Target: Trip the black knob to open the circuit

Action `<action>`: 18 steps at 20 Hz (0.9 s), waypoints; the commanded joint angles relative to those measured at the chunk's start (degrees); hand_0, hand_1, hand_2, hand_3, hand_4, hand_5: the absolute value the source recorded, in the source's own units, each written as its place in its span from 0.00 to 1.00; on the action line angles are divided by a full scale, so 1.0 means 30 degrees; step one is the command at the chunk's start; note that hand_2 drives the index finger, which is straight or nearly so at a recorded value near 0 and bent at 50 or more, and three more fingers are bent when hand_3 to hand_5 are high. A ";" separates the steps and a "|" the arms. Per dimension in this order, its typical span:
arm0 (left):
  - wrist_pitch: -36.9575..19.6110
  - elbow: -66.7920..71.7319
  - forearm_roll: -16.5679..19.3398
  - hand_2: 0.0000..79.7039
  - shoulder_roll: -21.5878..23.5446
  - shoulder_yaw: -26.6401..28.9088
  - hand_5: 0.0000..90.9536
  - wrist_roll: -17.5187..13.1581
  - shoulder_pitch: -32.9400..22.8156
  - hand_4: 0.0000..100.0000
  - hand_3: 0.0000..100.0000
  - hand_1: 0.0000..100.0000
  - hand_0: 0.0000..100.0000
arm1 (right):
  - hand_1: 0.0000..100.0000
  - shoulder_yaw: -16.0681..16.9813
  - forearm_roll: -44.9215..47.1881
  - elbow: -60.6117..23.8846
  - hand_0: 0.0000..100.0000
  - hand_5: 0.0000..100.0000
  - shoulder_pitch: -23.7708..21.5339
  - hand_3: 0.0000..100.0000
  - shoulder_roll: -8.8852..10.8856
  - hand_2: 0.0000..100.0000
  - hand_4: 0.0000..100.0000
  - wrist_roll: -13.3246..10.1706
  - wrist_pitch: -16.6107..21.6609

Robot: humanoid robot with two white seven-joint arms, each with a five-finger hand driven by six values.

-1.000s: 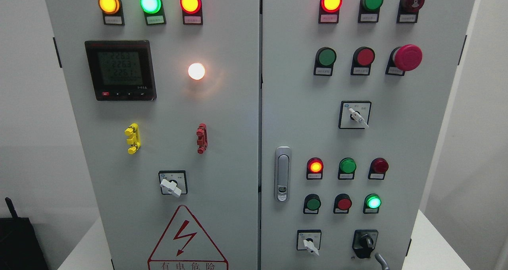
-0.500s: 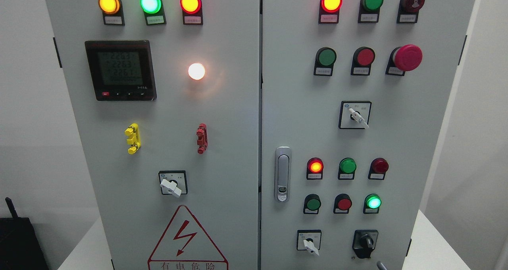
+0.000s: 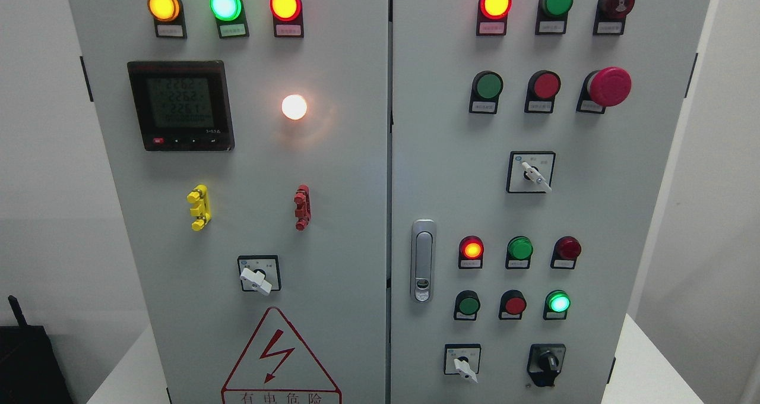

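The black knob [image 3: 547, 363] sits at the lower right of the grey control cabinet's right door [image 3: 451, 172], on a black base, with its handle pointing up and slightly right. No robot hand or arm shows in the head view. Nothing touches the knob.
A white selector switch [image 3: 464, 364] sits left of the knob. Above it are a lit green lamp [image 3: 559, 302], a red button [image 3: 514, 304] and a green button [image 3: 468, 305]. A red mushroom button [image 3: 608, 86] is at the upper right. A door latch [image 3: 423, 260] is at the centre.
A grey fingertip that showed at the bottom edge, just below and right of the black knob, has dropped out of view. The panel looks the same.
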State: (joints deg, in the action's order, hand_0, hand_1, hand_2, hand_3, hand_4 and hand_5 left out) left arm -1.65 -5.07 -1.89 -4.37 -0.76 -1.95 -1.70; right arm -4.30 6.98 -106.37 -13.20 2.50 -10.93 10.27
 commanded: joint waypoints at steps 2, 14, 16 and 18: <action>-0.0006 0.0020 -0.0045 0.00 -0.0009 0.0018 0.00 0.0006 0.0038 0.00 0.00 0.39 0.12 | 0.18 0.0026 0.1125 -0.1047 0.22 0.27 -0.0343 0.42 0.0161 0.02 0.32 0.0245 0.0442; -0.0006 0.0020 -0.0045 0.00 -0.0009 0.0018 0.00 0.0006 0.0009 0.00 0.00 0.39 0.12 | 0.00 -0.0150 0.1598 -0.1869 0.03 0.00 -0.1839 0.08 0.0894 0.00 0.00 0.0771 0.1321; -0.0006 0.0020 -0.0045 0.00 -0.0009 0.0018 0.00 0.0006 0.0009 0.00 0.00 0.39 0.12 | 0.00 -0.0150 0.1598 -0.1869 0.02 0.00 -0.2014 0.05 0.0894 0.00 0.00 0.1036 0.1526; 0.0023 0.0020 -0.0045 0.00 -0.0009 0.0018 0.00 0.0006 0.0009 0.00 0.00 0.39 0.12 | 0.00 -0.0179 0.1598 -0.1898 0.02 0.00 -0.2190 0.02 0.0894 0.00 0.00 0.1037 0.1673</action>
State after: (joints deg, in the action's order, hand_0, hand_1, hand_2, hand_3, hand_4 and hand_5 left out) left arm -1.65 -5.07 -1.89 -4.37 -0.76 -1.95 -1.70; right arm -4.87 11.65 -110.47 -19.69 4.91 -8.27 14.17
